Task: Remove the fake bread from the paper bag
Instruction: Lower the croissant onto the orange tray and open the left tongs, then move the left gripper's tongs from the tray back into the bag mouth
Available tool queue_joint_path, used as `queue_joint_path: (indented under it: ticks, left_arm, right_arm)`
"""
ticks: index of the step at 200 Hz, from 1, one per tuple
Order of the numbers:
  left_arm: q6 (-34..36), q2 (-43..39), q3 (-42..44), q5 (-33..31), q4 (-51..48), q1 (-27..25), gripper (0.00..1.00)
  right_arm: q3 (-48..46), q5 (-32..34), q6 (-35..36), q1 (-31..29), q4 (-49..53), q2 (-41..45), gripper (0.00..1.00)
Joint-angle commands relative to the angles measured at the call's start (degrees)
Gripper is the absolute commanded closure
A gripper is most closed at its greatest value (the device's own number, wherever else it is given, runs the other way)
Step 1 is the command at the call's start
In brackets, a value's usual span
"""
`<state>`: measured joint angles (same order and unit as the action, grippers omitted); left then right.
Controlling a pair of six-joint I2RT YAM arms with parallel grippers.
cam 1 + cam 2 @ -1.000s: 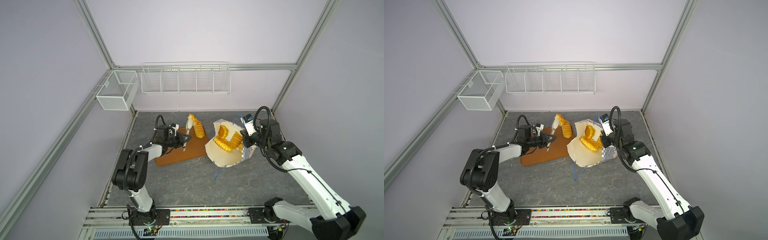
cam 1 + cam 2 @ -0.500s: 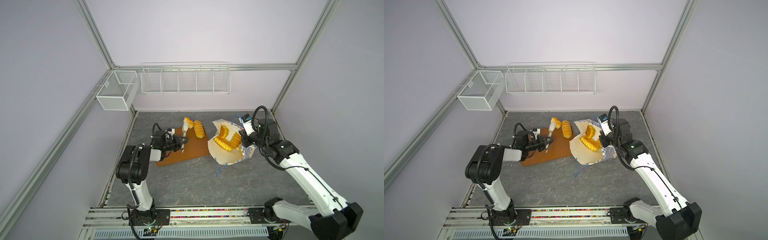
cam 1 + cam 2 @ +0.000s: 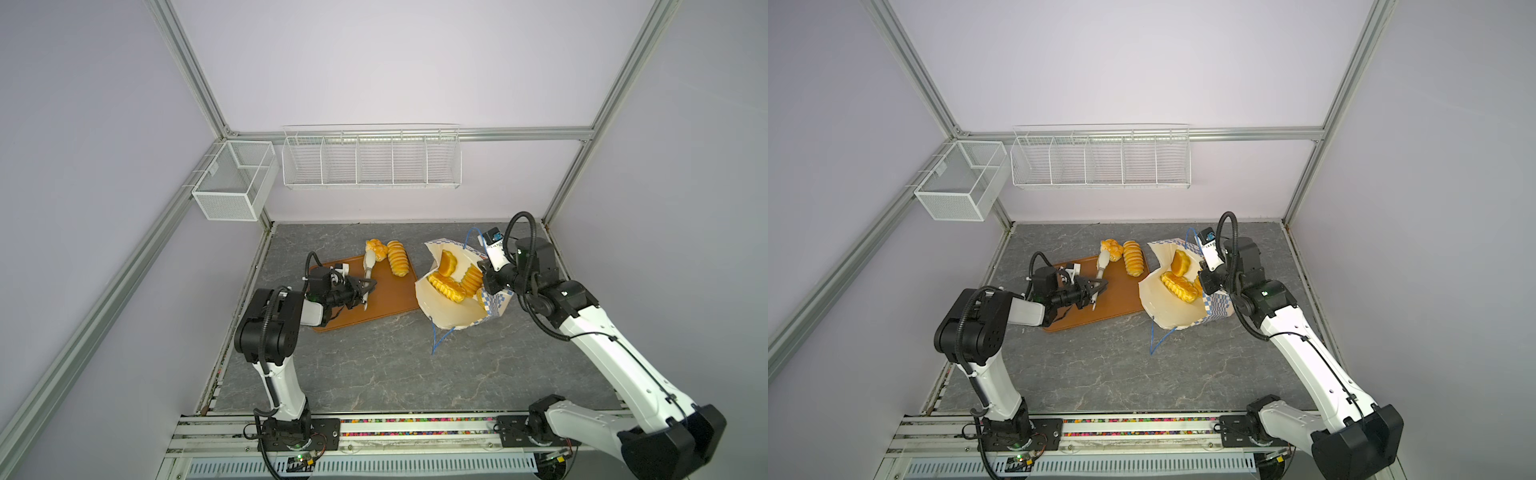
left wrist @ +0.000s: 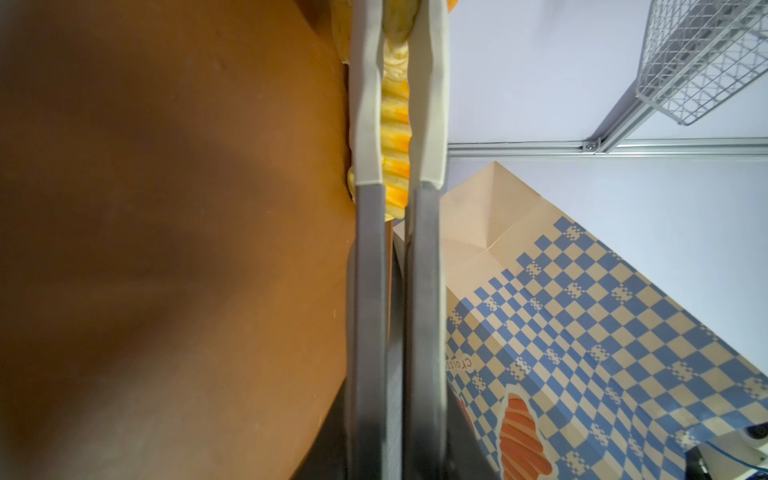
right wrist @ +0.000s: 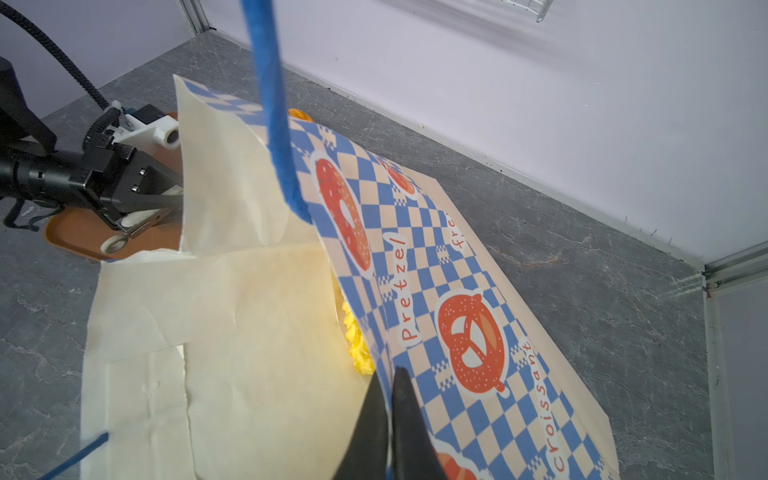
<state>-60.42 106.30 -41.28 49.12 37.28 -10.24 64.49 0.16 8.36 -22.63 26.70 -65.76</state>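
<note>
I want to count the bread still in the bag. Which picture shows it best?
Both top views: they look into the open mouth of the paper bag, where the fake bread lies piled. The right wrist view shows just a yellow sliver behind the bag's edge. The left wrist view shows only the bag's checkered outside.

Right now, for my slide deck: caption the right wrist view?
The right gripper pinches the paper bag wall, yellow fake bread showing inside.

- "Pretzel" stands in orange letters on the blue-checkered side of the paper bag (image 5: pixel 419 257), seen in the right wrist view.
- "Croissant" stands in orange on the same side.
- A cut-off word there begins "fre".
- In the left wrist view the bag shows "Croiss", with the rest of the word hidden.
</note>
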Motion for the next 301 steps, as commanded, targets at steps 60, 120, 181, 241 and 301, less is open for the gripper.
queue_joint_path:
  ticks: [60, 120, 181, 241, 301]
  left_arm:
    - [15.5, -8.0, -5.4, -7.1, -32.8, 0.1, 0.71]
    - [20.6, -11.3, -6.6, -11.6, -41.8, 0.1, 0.65]
    - [25.4, -16.2, -7.7, -14.7, -49.5, 0.1, 0.68]
    - [30.9, -22.8, -9.0, -19.2, -59.0, 0.1, 0.79]
    - [50.2, -34.0, -24.5, -32.5, -83.0, -7.9, 0.89]
  right_arm:
    - [-0.9, 0.3, -0.5, -0.2, 2.3, 2.0, 0.93]
    - [-1.1, 0.2, 0.1, -0.2, 3.3, 2.9, 0.93]
    - [-1.2, -0.2, 0.2, -0.2, 2.9, 2.8, 0.93]
    - [-2.6, -3.2, 1.8, -0.2, 2.6, 3.1, 0.93]
    - [-4.0, -6.5, 3.7, -1.8, 0.4, 4.8, 0.93]
